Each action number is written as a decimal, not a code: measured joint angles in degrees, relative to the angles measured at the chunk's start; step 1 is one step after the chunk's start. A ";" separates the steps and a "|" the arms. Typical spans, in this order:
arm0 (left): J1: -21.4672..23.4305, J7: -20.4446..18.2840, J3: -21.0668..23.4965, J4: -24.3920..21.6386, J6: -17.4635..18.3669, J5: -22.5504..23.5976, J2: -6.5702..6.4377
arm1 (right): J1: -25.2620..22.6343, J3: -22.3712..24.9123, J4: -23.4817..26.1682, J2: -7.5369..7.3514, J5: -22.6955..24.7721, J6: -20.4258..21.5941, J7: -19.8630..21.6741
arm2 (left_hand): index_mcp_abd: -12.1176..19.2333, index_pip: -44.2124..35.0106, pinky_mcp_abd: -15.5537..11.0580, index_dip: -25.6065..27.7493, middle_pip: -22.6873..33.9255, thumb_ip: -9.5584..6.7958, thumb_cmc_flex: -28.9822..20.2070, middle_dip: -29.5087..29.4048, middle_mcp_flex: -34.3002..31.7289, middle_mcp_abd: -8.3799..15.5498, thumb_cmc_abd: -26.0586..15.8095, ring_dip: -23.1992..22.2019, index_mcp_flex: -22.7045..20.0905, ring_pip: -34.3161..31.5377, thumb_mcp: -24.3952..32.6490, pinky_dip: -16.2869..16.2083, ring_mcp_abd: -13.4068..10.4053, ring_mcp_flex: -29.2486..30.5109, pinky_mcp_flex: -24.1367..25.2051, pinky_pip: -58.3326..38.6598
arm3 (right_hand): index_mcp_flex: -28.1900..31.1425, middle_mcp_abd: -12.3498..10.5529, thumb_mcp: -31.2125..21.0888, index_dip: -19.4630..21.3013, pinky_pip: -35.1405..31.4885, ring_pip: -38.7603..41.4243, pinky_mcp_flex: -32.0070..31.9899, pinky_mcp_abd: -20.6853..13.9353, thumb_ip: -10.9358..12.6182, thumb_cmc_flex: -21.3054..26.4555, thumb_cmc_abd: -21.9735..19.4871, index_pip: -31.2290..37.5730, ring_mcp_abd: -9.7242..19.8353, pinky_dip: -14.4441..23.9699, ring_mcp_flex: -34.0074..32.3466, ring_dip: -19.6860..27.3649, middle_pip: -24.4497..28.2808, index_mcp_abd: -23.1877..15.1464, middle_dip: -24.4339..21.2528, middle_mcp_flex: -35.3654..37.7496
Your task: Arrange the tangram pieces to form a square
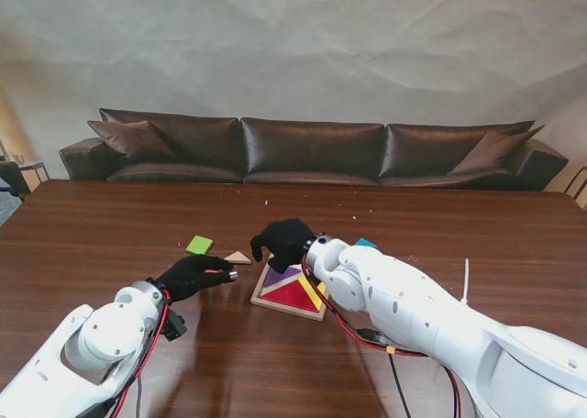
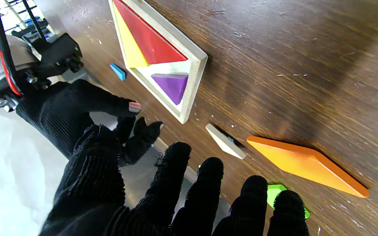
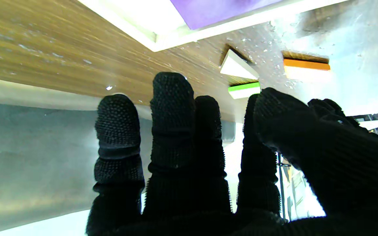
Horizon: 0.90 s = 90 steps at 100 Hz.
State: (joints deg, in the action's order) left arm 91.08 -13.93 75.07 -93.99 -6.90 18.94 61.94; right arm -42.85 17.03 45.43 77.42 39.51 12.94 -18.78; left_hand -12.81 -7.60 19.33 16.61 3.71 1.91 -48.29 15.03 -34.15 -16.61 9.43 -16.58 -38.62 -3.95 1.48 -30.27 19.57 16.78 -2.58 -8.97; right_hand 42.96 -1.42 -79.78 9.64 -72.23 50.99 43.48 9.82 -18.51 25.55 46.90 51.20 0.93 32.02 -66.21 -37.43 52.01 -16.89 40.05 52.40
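Observation:
The wooden tray (image 1: 264, 298) lies mid-table holding a red triangle (image 1: 292, 295), a yellow triangle (image 1: 313, 292) and a purple triangle (image 1: 282, 275). My right hand (image 1: 282, 242) is closing over the tray's far left corner, holding nothing. My left hand (image 1: 195, 275) is open, left of the tray, fingers spread over the orange parallelogram (image 2: 304, 164). A pale small triangle (image 1: 238, 258) and a green square (image 1: 199, 245) lie just beyond it. A blue piece (image 1: 367, 244) rests right of the tray. The left wrist view shows the tray's rim (image 2: 194, 85) and the purple triangle (image 2: 172, 86).
A dark brown sofa (image 1: 312, 152) runs along the table's far edge. A black and red cable (image 1: 367, 335) trails from my right arm across the table nearer to me. A thin white cable tie sticks up from my right arm.

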 measured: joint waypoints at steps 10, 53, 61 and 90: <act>0.05 -0.28 0.07 -0.27 -0.01 0.24 -0.09 | -1.40 0.97 2.70 -2.05 0.73 -0.20 0.78 | 0.00 0.00 0.00 0.00 0.00 0.00 0.00 0.00 0.00 0.00 0.00 0.00 0.00 0.00 0.00 0.00 0.00 0.00 0.00 0.00 | 1.90 -1.20 0.00 -1.41 -1.27 5.17 0.01 0.01 -0.51 0.74 -0.07 0.17 1.30 1.35 -2.08 -2.35 2.51 -1.46 4.83 1.52; -0.33 -0.79 -0.10 -0.45 -0.02 0.53 -0.28 | -4.74 3.90 6.99 -5.68 1.10 -0.69 5.07 | -0.01 0.00 0.00 0.00 0.00 0.00 0.00 0.00 0.00 0.00 0.00 0.00 0.00 0.00 0.00 0.00 0.00 0.00 0.00 0.00 | 4.27 -2.28 0.00 -2.85 -3.52 13.82 0.02 0.01 -1.09 2.81 -2.85 -1.93 2.51 5.01 -3.61 -6.14 5.41 -2.72 11.99 3.41; -0.47 -0.81 -0.27 -0.35 -0.04 0.51 -0.30 | -4.95 3.88 6.99 -5.75 1.09 -0.65 5.04 | -0.01 0.00 0.00 0.00 0.00 0.00 0.00 0.00 0.00 0.00 0.00 0.00 0.00 0.00 0.00 0.00 0.00 0.00 0.00 0.00 | 4.47 -2.28 0.00 -2.97 -3.73 14.23 0.02 0.01 -1.61 2.81 -2.85 -2.03 2.51 5.06 -3.61 -6.15 5.41 -2.99 12.20 3.41; -0.67 -0.77 -0.52 -0.22 -0.04 0.27 -0.29 | -4.01 1.09 4.92 -5.24 1.22 -0.98 5.11 | 0.00 0.00 0.00 0.00 0.00 0.00 0.00 0.00 0.00 0.00 0.00 0.00 0.00 0.00 0.00 0.00 0.00 0.00 -0.01 0.00 | 4.20 -2.88 0.09 -3.25 -3.82 14.98 0.03 0.00 -1.66 2.80 -5.50 -6.69 3.26 5.29 -3.61 -6.17 5.96 -3.01 13.43 3.18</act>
State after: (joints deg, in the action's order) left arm 90.41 -14.71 74.55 -94.21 -6.95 19.21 61.65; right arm -46.85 18.12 50.35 72.19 40.73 11.96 -13.68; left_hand -12.81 -7.60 19.33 16.61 3.71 1.91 -48.29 15.03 -34.15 -16.61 9.43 -16.58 -38.62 -3.95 1.48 -30.27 19.57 16.78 -2.59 -8.97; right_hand 47.17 -4.30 -79.69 6.39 -76.05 65.97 43.51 9.82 -20.17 28.35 41.39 44.51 4.19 37.31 -69.82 -43.60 57.97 -19.90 53.48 55.59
